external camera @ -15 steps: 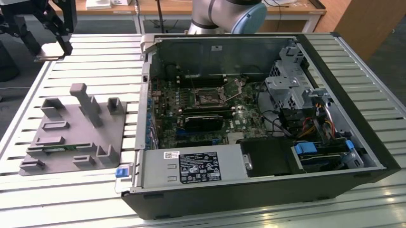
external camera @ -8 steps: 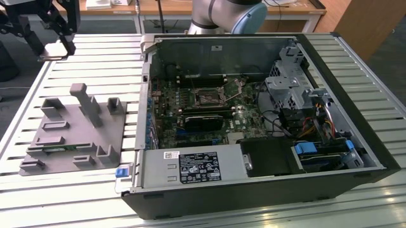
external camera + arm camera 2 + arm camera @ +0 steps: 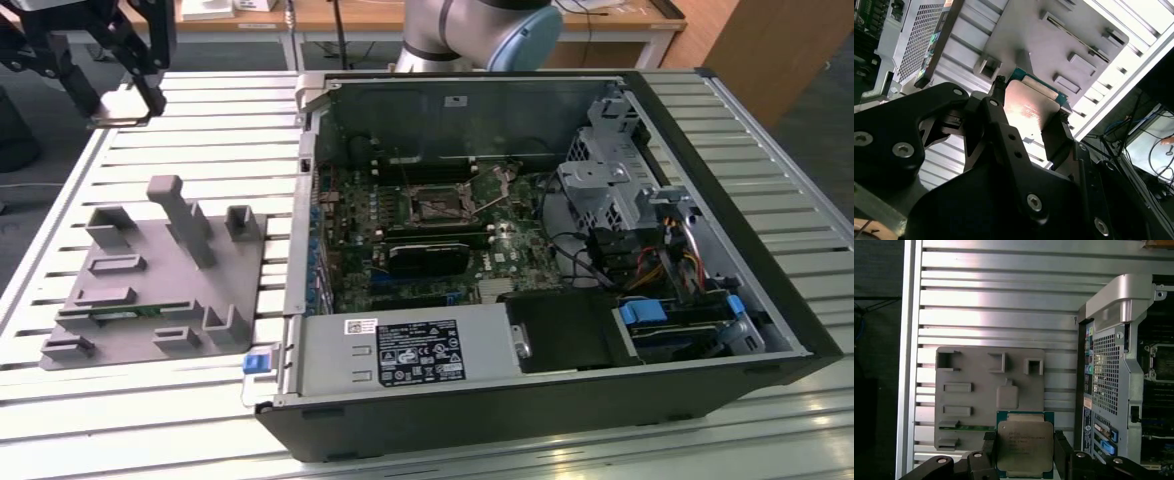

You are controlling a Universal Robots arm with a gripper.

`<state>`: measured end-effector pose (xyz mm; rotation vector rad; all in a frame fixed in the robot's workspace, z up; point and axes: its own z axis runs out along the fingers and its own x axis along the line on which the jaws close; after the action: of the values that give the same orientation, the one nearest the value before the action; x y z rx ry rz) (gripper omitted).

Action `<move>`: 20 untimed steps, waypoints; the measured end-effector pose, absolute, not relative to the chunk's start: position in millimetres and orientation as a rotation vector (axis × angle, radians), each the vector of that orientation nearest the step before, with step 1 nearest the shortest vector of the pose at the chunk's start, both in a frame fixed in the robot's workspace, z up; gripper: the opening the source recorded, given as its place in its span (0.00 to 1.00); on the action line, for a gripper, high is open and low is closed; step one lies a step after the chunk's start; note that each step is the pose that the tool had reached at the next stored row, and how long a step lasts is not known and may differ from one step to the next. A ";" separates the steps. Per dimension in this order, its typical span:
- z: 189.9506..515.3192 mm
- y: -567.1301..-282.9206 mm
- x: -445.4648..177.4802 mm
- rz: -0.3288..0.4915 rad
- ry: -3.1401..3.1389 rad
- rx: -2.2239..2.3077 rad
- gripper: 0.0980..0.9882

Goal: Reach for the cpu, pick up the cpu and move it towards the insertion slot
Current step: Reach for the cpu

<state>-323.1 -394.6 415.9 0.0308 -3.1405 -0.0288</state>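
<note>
Square cpu (image 3: 1024,445), silvery top, green rim, flat, clamped in the gripper (image 3: 1025,452) above a bench (image 3: 200,150) corner, insertion slot (image 3: 438,208), shiny-framed, dark-centred, central on the motherboard (image 3: 521,250), well apart

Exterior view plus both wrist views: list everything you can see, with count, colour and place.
table: one, silver slatted, under everything
parts tray: one, grey, on the table, exterior view's left
circuit strip: one, green, in the tray
computer case: one, black, open, exterior view's right
motherboard: one, green, inside the case
insertion slot: one, shiny frame, dark centre, on the motherboard
power supply: one, silver, case's near corner
cpu: one, silvery, between the claw's fingers
arm: one, grey and blue, beyond the case
claw: one, black, shut on the cpu
</note>
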 end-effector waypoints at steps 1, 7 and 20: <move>415.9 -394.6 -322.4 -0.029 -3.140 0.031 0.50; 415.9 -394.6 -318.4 -0.029 -3.140 0.031 0.50; 415.9 -394.6 -310.6 -0.029 -3.140 0.031 0.50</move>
<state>-310.6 -394.6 415.9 0.0310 -3.1405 -0.0287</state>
